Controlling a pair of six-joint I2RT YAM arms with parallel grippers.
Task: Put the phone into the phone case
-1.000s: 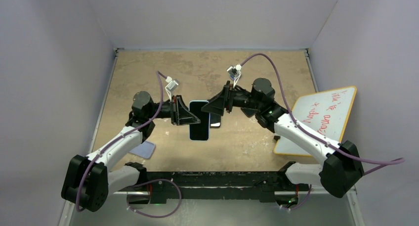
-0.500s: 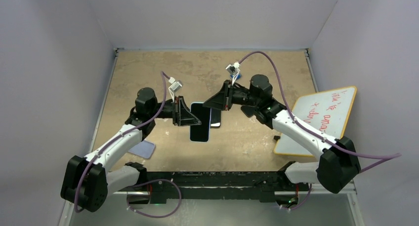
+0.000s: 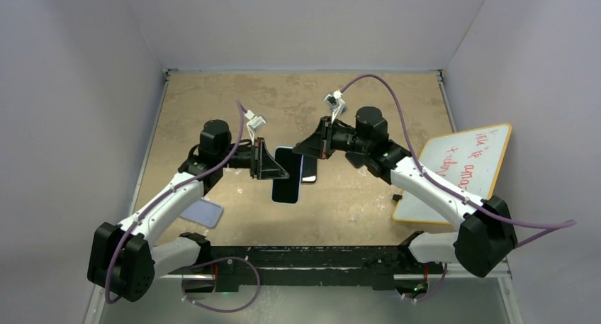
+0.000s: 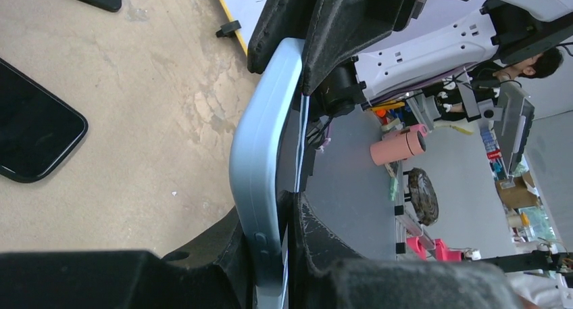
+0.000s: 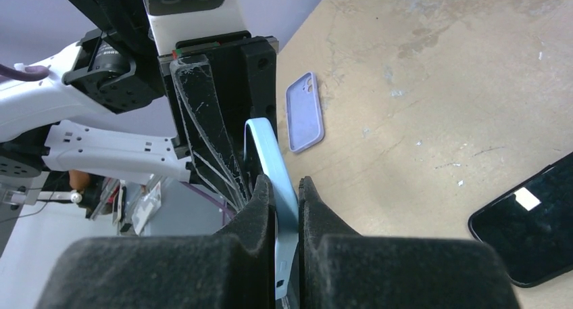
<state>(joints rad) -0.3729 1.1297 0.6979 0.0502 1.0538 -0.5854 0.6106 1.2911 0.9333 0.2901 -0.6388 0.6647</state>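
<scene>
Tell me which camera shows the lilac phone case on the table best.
Right wrist: the lilac phone case lies whole and unobstructed, its camera cutout visible. Top external shows it small, partly hidden behind the left arm. Left wrist misses it.

You worked under soft, even light from above: the bench (image 3: 212, 104) read bright and flat in the top view, with faint shadows pooled beneath the arms. In the wrist views, the foam of the left tool (image 4: 277, 218) and right tool (image 5: 287, 201) filled 6 o'clock, dark and blurred. A small white glint sat on the black screen (image 5: 540, 241) at 4 o'clock.
</scene>
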